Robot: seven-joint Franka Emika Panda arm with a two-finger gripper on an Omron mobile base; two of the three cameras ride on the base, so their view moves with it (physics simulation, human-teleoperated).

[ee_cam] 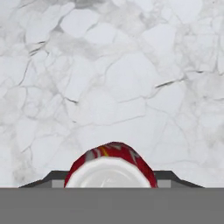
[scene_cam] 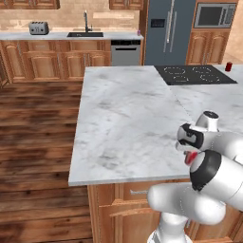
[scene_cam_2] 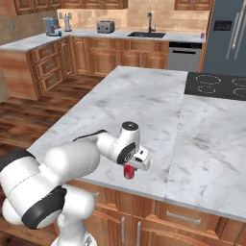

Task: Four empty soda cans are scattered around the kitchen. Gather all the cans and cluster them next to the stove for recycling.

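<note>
The gripper [scene_cam_2: 129,169] points down over the near part of the marble island counter [scene_cam_2: 139,103], closed around a red soda can [scene_cam_2: 129,171] — in the right base view the can hangs upright directly under the hand, just above or on the stone; which of the two cannot be told. In the hand view the same red can [ee_cam: 111,164] sits between the two dark finger tips, its pale top turned toward the camera and veined white marble [ee_cam: 113,78] spread out beyond it. From the left base view a small patch of that red [scene_cam: 191,158] peeks out beneath the wrist, mostly hidden by the arm. Far across the island lies the black glass cooktop [scene_cam: 194,74] with its white burner rings, and a second red can [scene_cam: 228,67] stands upright just beside the cooktop's far right corner — well apart from the gripped one. Behind, along the tan brick wall, run reddish wooden cabinets [scene_cam: 52,59], a sink [scene_cam: 85,33] with its faucet, a toaster [scene_cam: 38,28], a dishwasher [scene_cam: 126,52], a grey refrigerator [scene_cam: 168,31] and a built-in microwave [scene_cam: 215,15]; the floor [scene_cam: 38,137] is dark wood planking.
</note>
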